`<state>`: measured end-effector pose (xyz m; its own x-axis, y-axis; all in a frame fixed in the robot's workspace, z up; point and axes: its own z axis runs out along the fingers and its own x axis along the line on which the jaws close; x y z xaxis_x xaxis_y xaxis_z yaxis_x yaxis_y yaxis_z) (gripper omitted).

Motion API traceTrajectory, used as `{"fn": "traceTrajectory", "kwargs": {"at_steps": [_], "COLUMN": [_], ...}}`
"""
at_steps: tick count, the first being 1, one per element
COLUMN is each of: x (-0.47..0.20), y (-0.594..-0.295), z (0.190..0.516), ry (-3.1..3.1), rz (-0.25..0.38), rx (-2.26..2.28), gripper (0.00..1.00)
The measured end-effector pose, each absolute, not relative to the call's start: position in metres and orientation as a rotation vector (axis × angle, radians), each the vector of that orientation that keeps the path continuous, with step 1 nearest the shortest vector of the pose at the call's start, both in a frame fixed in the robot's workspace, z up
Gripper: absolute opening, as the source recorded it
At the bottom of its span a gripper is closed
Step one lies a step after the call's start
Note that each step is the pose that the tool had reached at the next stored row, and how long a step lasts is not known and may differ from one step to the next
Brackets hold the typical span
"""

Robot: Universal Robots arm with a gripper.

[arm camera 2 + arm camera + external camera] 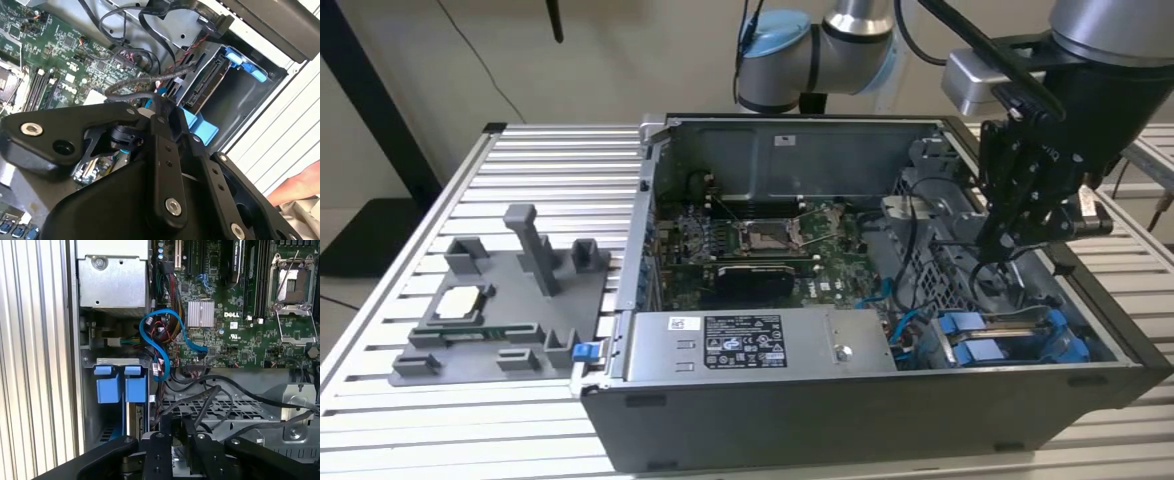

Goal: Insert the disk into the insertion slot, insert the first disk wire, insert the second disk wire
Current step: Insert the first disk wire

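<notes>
The gripper is seen closed on a black wire, just beside the disk seated in the insertion slot, with loose cables crowded around.

In the second wrist view the hand blocks the case beneath it. The disk shows edge-on in the slot, label hidden. A person's arm is cut off at the edge.
</notes>
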<state>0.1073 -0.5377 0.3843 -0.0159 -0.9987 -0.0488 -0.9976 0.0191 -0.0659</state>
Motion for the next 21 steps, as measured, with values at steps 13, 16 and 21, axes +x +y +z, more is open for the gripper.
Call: {"fn": "traceTrajectory", "kwargs": {"at_steps": [13,16,21], "x": [0.110,0.113,0.123], "y": [-0.558,-0.565,-0.569], "z": [0.381,0.376,0.368], "ry": [2.184,2.184,2.184], "rz": [-0.018,-0.018,-0.018], "rx": [-2.146,-2.146,-2.146], "gripper": [0.00,0.00,0.00]}}
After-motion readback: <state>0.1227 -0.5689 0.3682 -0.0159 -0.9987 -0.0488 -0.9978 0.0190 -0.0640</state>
